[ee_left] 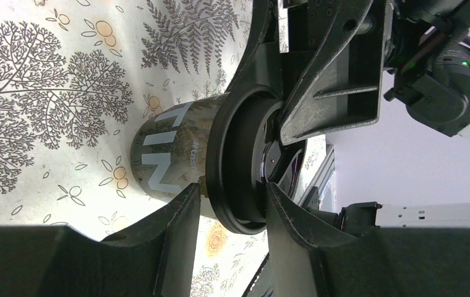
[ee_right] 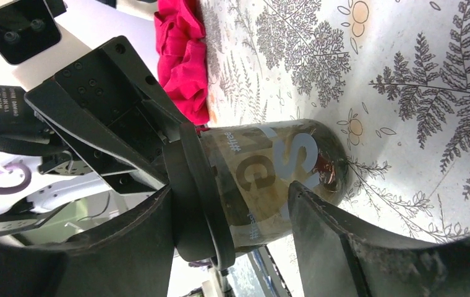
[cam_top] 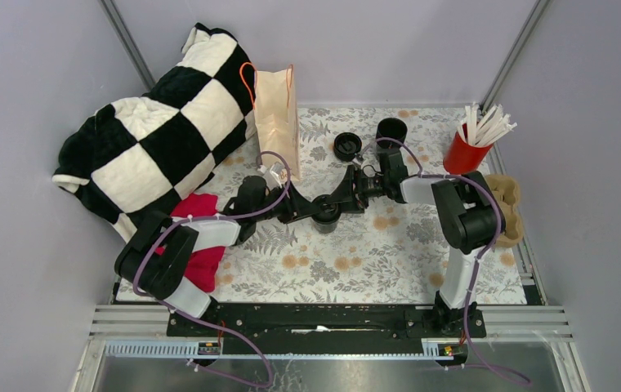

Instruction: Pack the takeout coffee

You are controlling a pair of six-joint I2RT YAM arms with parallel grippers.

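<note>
Jaws of the left gripper (ee_left: 232,190) stand partly apart astride the rim of the black lid (ee_left: 245,124), and those of the right gripper (ee_right: 231,189) stand wider apart alongside the body of the takeout coffee (cam_top: 326,214); whether either pair actually presses on it cannot be told. It stands upright on the patterned table (cam_top: 389,261) at the centre of the top view, flanked left and right by the two grippers. Judged purpose: one arm steadies it while the other works on its lid.
</note>
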